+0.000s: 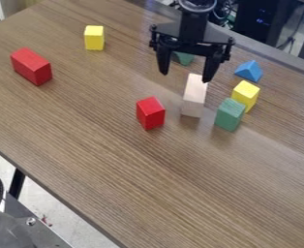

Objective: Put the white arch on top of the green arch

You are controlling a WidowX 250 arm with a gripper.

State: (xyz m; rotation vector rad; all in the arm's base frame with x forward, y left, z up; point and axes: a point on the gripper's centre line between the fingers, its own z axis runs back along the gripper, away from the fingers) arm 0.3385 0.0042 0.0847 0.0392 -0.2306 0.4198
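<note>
My released gripper [186,76] is hanging by the white block [194,96]; I am probably preparing to grasp, needing careful lowering.

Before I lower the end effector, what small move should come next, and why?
I'd ease the end effector slightly toward the camera and the picture's right, staying raised. It looks open and empty, and most of the long white block shows nearer the camera than its tips, close to the right-hand one. A partly hidden green block shows between its fingers, so descending here might meet that instead.
</note>
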